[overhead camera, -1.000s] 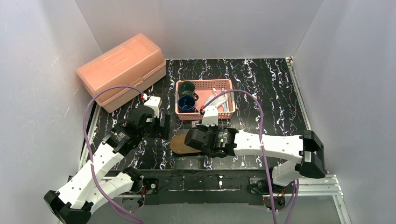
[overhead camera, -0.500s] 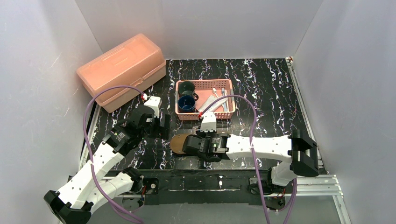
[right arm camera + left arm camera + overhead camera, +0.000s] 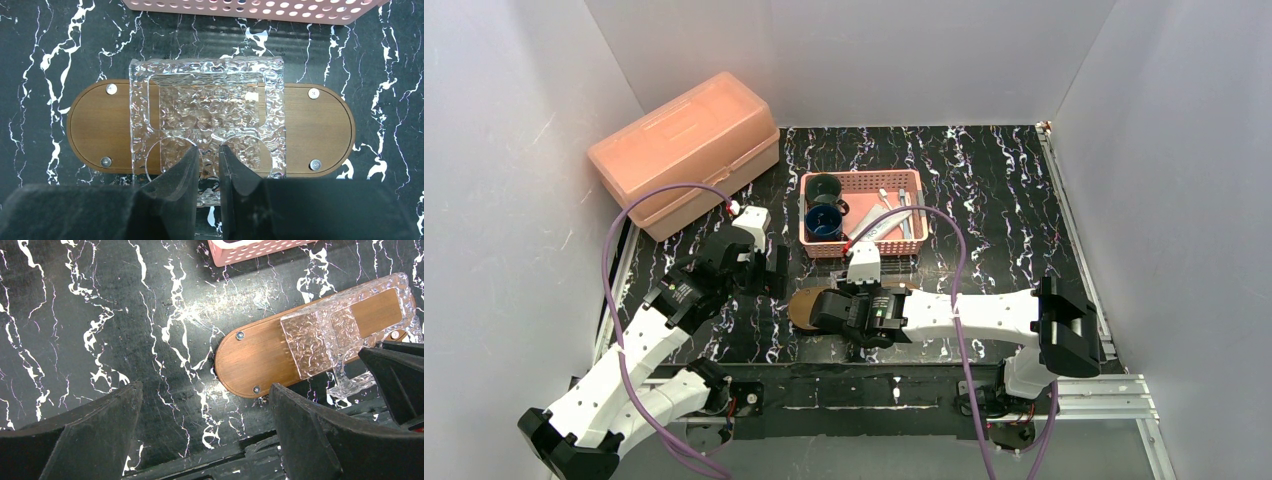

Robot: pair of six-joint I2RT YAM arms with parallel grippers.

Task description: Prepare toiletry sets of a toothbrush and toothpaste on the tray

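The brown wooden tray lies on the black marbled table in front of the pink basket. My right gripper is shut on the near wall of a clear textured plastic box. The box sits across the tray's middle, its near edge overhanging. Thin white toothbrushes and a silvery toothpaste tube lie in the basket's right half. My left gripper is open over bare table, just left of the tray's rounded end, with nothing between its fingers.
Two dark cups stand in the basket's left half. A large orange lidded box sits at the back left. White walls enclose the table on three sides. A metal rail runs along the near edge.
My right arm has moved down, carrying the clear box to the middle of the tray. The left arm has not moved.
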